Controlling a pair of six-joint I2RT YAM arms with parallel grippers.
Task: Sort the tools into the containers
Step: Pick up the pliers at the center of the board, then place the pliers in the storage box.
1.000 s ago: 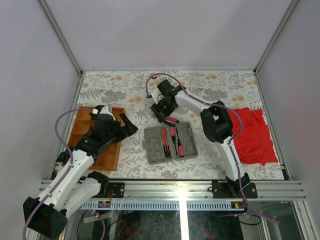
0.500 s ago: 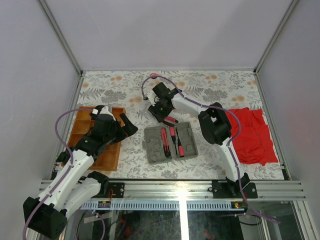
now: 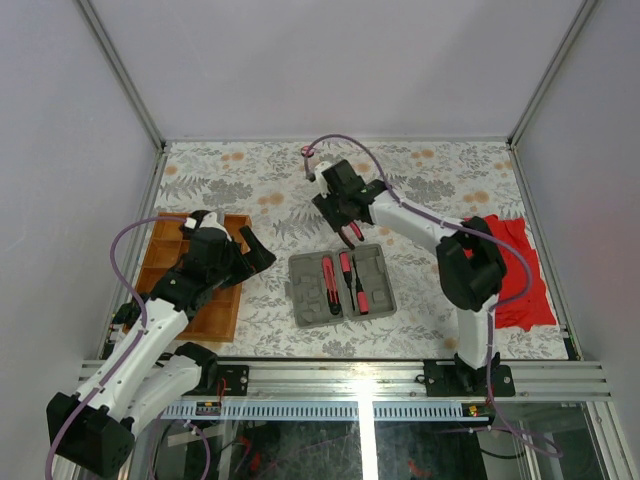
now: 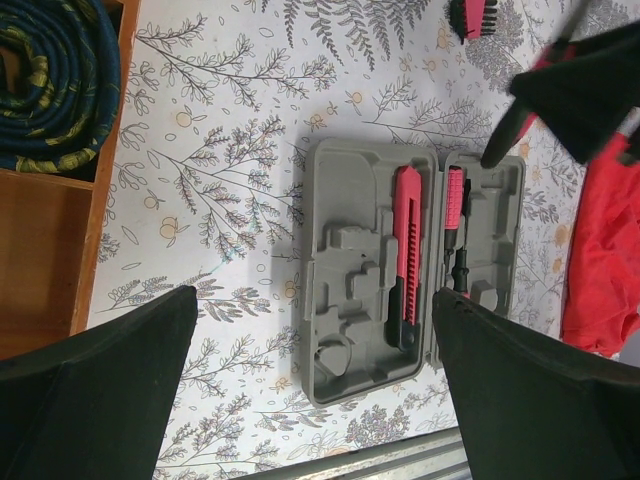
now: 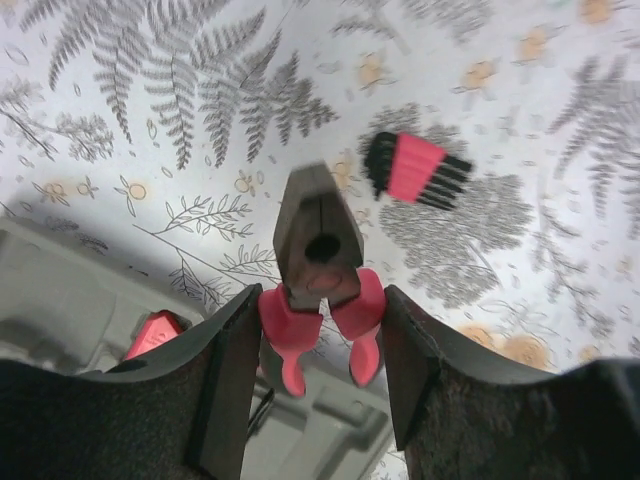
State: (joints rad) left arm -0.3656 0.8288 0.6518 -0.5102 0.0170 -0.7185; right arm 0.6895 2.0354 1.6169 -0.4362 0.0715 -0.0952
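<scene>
Pink handles sit pinched in my right end effector (image 5: pixel 320 300). Its two black fingers (image 5: pixel 228 372) are clamped on the pliers (image 5: pixel 318 242) just below the pivot, and the dark nose points up toward the wrist camera. From the top view the pliers hang above the floral table (image 3: pixel 230 180), just past the far edge of the grey case (image 3: pixel 378 272). On the wrist view, a corner of that case shows below and to the left of the handles. Beyond the nose, a pink bit holder (image 5: pixel 415 170) with black bits lies flat on the table, apart from the pliers.

The case lies open between my two arms. A long pink and black tool (image 4: pixel 405 255) fills one recess, and a pink-handled screwdriver (image 4: pixel 455 200) lies in the next recess, on the side nearer the red cloth (image 3: pixel 515 270). A second pink-handled screwdriver lies beside it, and the other moulded recesses show bare grey plastic. The cloth is crumpled on the table well to the right of the case.

My left end effector (image 4: pixel 315 300) hovers with its fingers spread wide and nothing between them, looking down on the case. It sits over the right edge of the wooden tray (image 3: pixel 165 250), which holds a coiled dark blue band (image 4: pixel 45 70) in one compartment.
</scene>
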